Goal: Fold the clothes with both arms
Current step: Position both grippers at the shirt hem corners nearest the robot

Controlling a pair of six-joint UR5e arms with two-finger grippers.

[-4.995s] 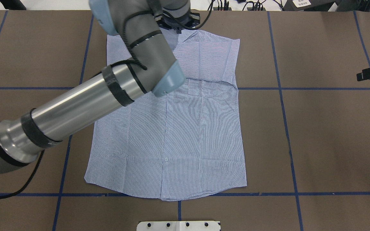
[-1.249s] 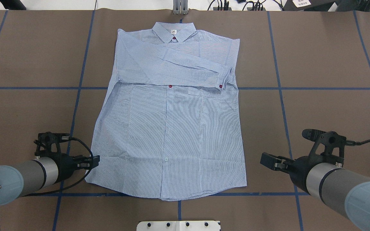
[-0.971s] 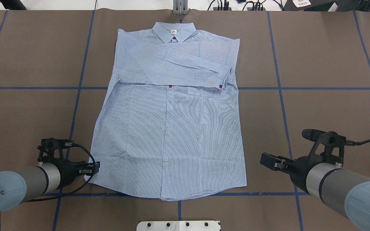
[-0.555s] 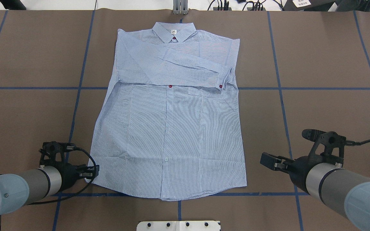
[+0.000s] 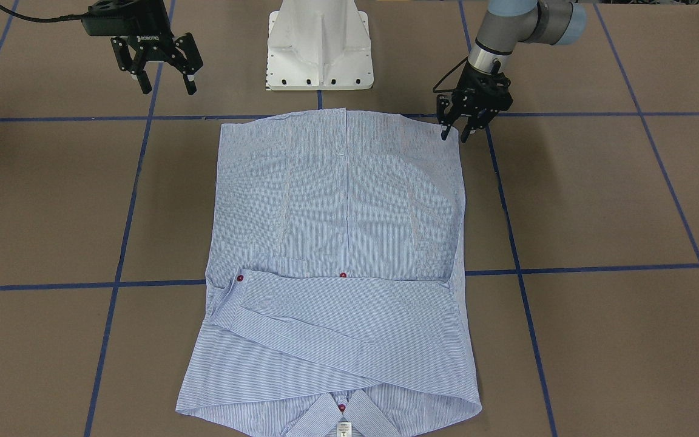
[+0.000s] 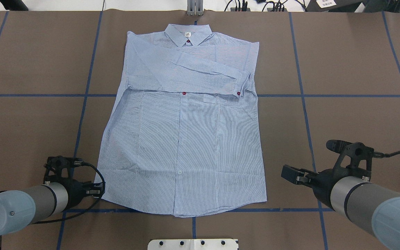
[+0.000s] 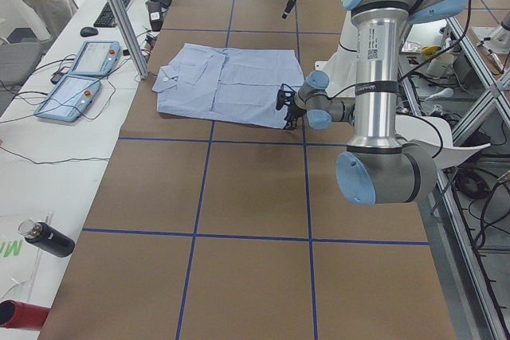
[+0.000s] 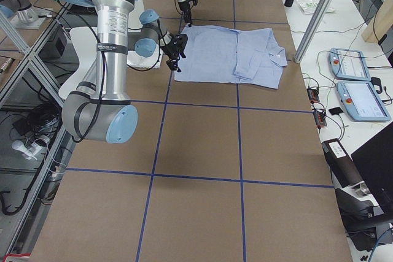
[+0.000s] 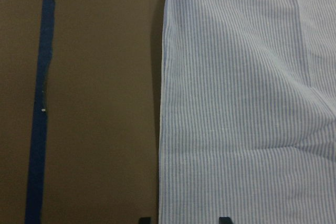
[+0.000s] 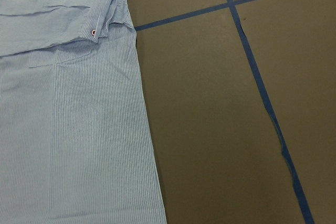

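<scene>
Light blue-and-white striped button-up shirt (image 6: pixel 186 146) flat on the brown table (image 6: pixel 359 69), sleeves folded across!
Black left gripper (image 5: pixel 454 136), jaws parted and empty, straddles the shirt's near left hem corner; black right gripper (image 5: pixel 167 90), wide open, holding nothing, hangs well apart off the right side.

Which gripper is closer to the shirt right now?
Left. The left gripper is at the near hem corner of the striped shirt, jaws open astride its side edge; the right gripper hangs open beside the opposite corner, clear of the cloth.
</scene>
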